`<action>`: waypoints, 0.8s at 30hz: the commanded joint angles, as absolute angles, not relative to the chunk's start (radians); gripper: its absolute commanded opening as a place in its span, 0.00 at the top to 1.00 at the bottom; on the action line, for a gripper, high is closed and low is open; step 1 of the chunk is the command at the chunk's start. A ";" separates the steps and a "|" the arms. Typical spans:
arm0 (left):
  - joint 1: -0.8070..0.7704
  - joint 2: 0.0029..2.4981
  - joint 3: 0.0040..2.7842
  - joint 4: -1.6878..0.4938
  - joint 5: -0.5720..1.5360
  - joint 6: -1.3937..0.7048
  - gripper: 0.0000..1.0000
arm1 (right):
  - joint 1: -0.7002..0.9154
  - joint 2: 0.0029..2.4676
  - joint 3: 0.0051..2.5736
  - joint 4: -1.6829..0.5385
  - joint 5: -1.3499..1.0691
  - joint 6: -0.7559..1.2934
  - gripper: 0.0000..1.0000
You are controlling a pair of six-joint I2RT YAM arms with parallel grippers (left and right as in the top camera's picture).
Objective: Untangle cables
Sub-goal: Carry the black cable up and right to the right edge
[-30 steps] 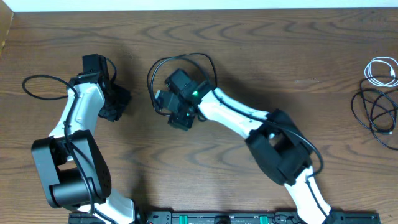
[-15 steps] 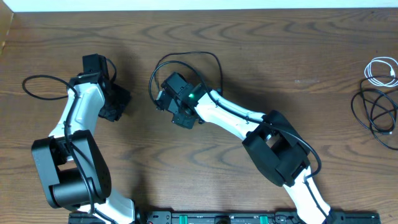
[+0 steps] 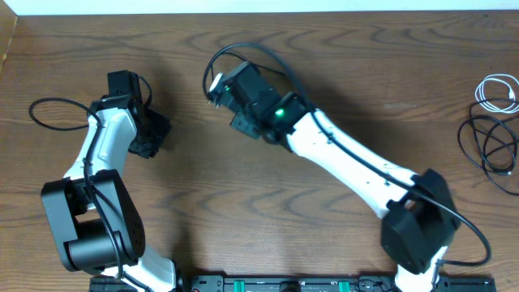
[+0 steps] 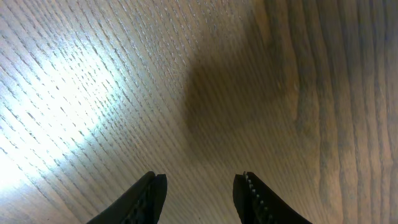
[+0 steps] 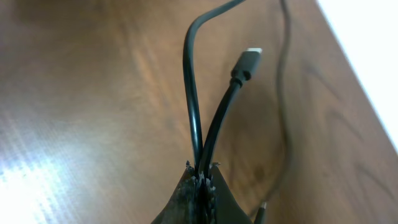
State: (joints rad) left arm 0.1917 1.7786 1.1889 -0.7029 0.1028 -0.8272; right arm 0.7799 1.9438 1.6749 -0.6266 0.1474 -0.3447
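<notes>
Overhead, the wooden table [image 3: 340,49] carries two groups of cord. Well off at its right edge lies a loose pile of black cables [image 3: 489,150], with a small coiled white cable [image 3: 496,89] just beside it. Near the middle, a single black cable [image 3: 242,47] arcs around the head of the right arm [image 3: 349,158]. That arm reaches long across the wood from the near right corner. The left arm [image 3: 101,154] stands folded at the left, well apart from every cord.

The step in hand looks like drawing this one black cable out so that it can be laid down by itself. To do it well, I judge the pull should be slow and low over the wood, in line with the slack, so the loop opens rather than tightening into a knot. Two strands are pinched together, which suggests a doubled bend. It would be wise to set it down and take a single strand near its end before straightening. The cord should also be kept off the arm's own wiring.

The right gripper [image 5: 200,175] is clamped fully closed on two strands of the black cable, which rise side by side from the jaws. One strand ends in a small plug [image 5: 247,62], free of the grip. The left gripper [image 4: 199,190] is partly open over bare table, its fingers [image 4: 152,190] apart with nothing between them.
</notes>
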 commanded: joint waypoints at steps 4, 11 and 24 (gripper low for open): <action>0.191 1.784 1.200 -0.706 0.097 -0.833 0.59 | 0.707 1.913 1.678 -0.683 0.076 -0.274 0.99; 0.191 1.784 1.200 -0.706 0.097 -0.833 0.59 | 0.594 1.914 1.677 -0.724 0.099 -0.258 0.99; 0.191 1.784 1.200 -0.706 0.097 -0.833 0.59 | 0.317 1.917 1.676 -0.846 0.390 -0.146 0.99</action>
